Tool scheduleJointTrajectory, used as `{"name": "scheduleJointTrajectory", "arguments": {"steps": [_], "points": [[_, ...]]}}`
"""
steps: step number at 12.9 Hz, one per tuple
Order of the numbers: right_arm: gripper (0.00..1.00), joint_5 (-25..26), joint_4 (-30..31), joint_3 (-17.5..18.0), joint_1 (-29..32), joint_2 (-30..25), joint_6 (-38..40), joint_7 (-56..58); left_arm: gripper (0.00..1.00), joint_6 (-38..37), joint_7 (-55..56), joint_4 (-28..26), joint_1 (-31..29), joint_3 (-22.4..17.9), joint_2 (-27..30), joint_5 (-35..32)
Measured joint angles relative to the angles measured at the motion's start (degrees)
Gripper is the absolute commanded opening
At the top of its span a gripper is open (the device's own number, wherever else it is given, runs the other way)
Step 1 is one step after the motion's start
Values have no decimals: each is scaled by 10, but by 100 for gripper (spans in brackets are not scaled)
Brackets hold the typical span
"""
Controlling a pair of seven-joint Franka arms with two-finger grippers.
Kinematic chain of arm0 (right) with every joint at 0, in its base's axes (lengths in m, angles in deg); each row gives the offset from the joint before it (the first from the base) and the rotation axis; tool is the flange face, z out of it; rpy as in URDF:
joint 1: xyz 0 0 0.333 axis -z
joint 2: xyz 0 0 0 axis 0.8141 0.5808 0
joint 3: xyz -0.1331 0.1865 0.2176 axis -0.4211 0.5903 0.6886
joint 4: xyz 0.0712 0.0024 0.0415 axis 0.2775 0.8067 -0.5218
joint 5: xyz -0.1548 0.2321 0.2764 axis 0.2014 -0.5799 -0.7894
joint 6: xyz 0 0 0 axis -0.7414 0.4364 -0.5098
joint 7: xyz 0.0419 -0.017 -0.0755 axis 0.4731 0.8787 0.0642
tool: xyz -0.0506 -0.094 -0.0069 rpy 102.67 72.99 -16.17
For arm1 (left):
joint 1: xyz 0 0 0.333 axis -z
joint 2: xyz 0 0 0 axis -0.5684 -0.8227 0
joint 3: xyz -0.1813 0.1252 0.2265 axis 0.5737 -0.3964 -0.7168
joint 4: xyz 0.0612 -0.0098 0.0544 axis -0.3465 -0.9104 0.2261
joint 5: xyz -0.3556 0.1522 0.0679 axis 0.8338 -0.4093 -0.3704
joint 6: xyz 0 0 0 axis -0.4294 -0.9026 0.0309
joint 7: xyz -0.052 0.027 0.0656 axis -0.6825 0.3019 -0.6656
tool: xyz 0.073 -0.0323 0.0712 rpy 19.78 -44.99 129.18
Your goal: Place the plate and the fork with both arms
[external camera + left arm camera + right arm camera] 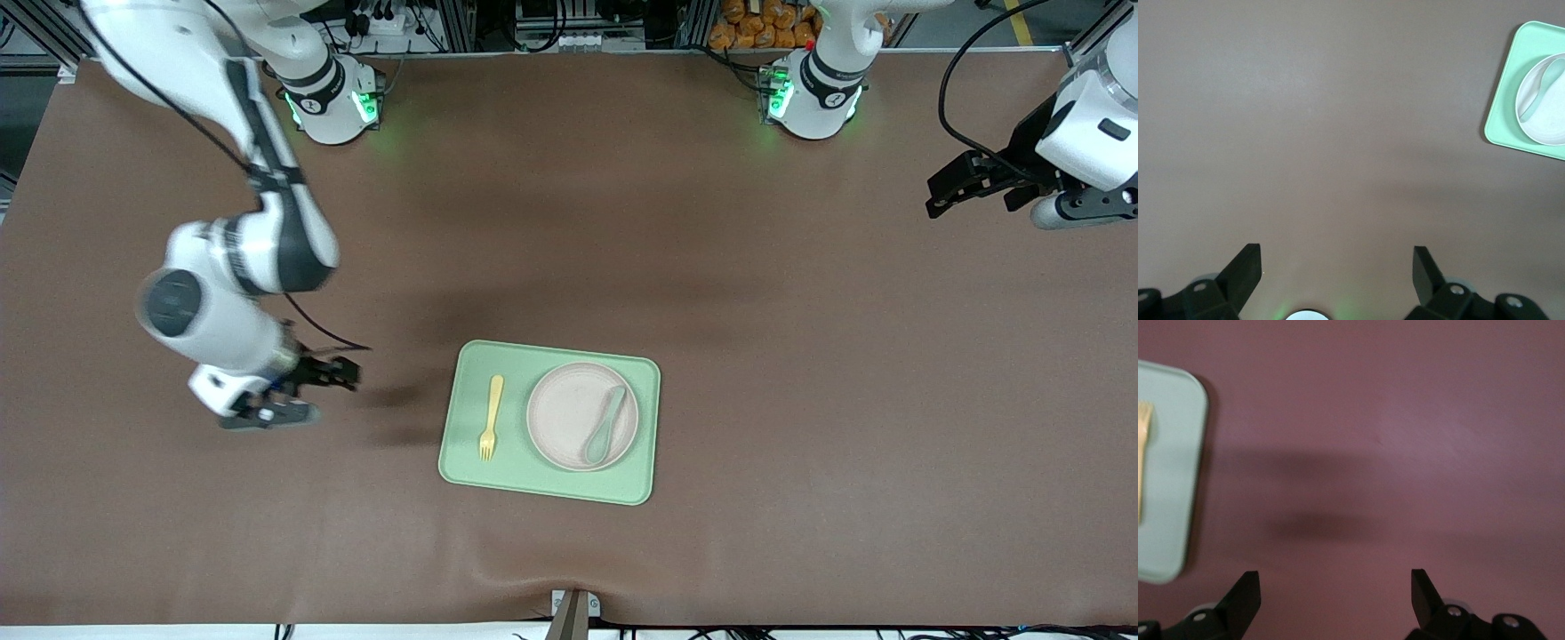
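Already the plate [582, 416] and fork [490, 417] are sitting side by side on the tray [549, 486], so both hands, right [342, 371] and left [944, 191], are hanging spread apart and empty over bare desk [800, 356].

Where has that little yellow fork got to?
In the front view the fork lies flat on the green tray, beside the plate toward the right arm's end of the table, with no gripper touching it.
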Motion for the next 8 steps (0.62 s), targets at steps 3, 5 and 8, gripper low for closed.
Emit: {"name": "scheduleJointTrajectory", "arguments": {"steps": [3,5,8], "points": [[100,1,26,-1,86,-124,178,68,100,-14,0,0,0,5,1,0],[100,46,16,-1,98,-218,284,55,100,-18,0,1,0,6,3,0],[100,72,-49,3,98,-293,426,-54,100,-18,0,8,0,6,3,0]]}}
